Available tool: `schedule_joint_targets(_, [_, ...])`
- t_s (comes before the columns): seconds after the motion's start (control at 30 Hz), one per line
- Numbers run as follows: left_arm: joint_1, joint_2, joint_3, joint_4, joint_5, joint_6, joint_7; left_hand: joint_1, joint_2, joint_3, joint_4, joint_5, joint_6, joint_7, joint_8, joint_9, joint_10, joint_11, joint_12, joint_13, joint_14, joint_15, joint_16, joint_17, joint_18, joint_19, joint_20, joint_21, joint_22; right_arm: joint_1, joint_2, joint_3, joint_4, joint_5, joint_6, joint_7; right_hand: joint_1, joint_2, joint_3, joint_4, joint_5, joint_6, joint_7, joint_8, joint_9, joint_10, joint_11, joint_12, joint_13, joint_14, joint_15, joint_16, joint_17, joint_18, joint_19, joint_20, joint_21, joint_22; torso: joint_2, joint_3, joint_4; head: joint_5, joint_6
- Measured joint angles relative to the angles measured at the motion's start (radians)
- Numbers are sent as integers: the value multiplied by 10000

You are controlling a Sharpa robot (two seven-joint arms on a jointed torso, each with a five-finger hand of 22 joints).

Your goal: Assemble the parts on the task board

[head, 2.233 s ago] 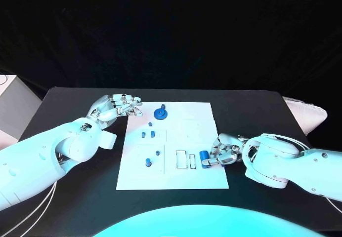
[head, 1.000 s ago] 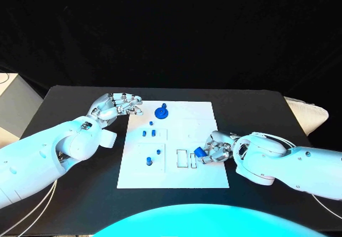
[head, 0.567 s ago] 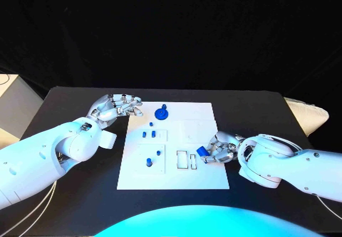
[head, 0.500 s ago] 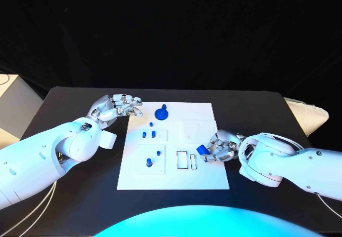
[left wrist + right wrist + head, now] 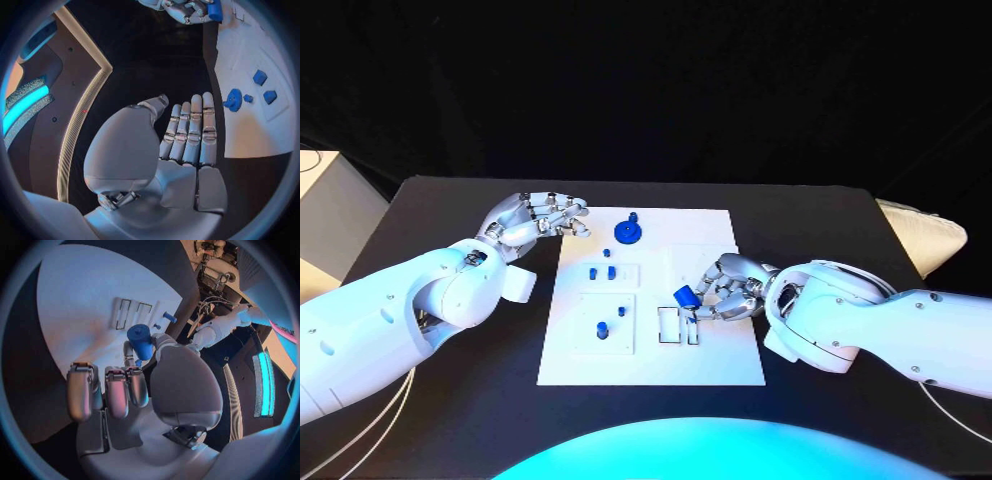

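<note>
Step in hand, as judged: seating the blue cylindrical part (image 5: 685, 296) into one of the rectangular slots (image 5: 678, 326) on the task board (image 5: 718, 365).
- Method advised: line the part's long axis up with the slot outline before lowering; come down straight, release only when it sits flat. A skewed approach risks the part riding on the slot edge.

Right robot hand (image 5: 728, 290): over the board's right-middle area, just above the slots.
- State: thumb and a finger pinch the blue cylindrical part; the right wrist view shows the part (image 5: 139, 340) at the fingertips, other fingers (image 5: 82, 390) curled in and touching nothing.
- Part is held clear of the board, not yet in a slot.

Left robot hand (image 5: 538, 215): over the black tabletop (image 5: 473, 200), at the board's far left corner.
- State: holds nothing; the left wrist view shows its fingers (image 5: 190, 134) side by side, loosely extended, palm bare.

Other parts on board: blue round piece (image 5: 627, 231) near the far edge; small blue pegs (image 5: 600, 272) in the left panels.
</note>
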Motion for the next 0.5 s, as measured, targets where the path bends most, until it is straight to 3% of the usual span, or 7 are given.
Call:
schedule_joint_targets(0.17, [0, -3, 0, 9, 2, 0, -2, 0, 0, 0, 0, 0, 0, 0, 0, 0, 0, 0, 0, 0, 0, 0, 0, 0, 1, 0, 0, 0, 0, -182, 348, -38, -217, 111, 102, 17, -134, -134, 251, -31, -233, 0, 0, 17, 5, 0, 1, 0, 0, 0, 0, 0, 0, 0, 0, 0, 0, -1, 4, -2, 11, 18, -7])
schedule_joint_targets(0.33, [0, -15, 0, 19, 3, 0, -5, 0, 0, 0, 0, 0, 0, 0, 0, -10, 0, 0, 0, 9, 0, 0, 0, 19, 1, 0, 0, -37, -19, -313, 585, -55, -375, 180, 272, -28, -388, -379, 766, -430, -566, 37, 37, 57, 11, 0, 1, -27, -1, 0, 0, 0, -1, 0, 0, 0, 0, -2, 6, -1, 5, 36, -51])
schedule_joint_targets(0.37, [0, -18, 0, 19, 3, 0, -5, 0, 0, 0, 0, 0, 0, 0, 0, -10, 0, 0, 0, 9, 0, 0, 0, 19, 0, 0, 0, -36, -19, -325, 609, -58, -385, 183, 303, -43, -426, -369, 950, -613, -627, 37, 37, 58, 11, 0, 1, -38, -1, -1, 0, 0, 0, 0, 0, 0, 0, -1, 6, 0, 4, 38, -61])
schedule_joint_targets(0.5, [0, -20, 0, 20, 5, 2, -8, 0, 0, 0, 0, 0, 0, 0, 0, -10, 0, 0, 0, 9, 0, 0, 0, 19, 1, 0, 0, -36, -19, -356, 695, -58, -428, 168, 422, -119, -570, -350, 982, -645, -646, 37, 37, 58, 12, 0, 1, -38, -2, 0, 1, 0, -1, 0, 0, 1, 0, -2, 4, 0, -9, 40, -67])
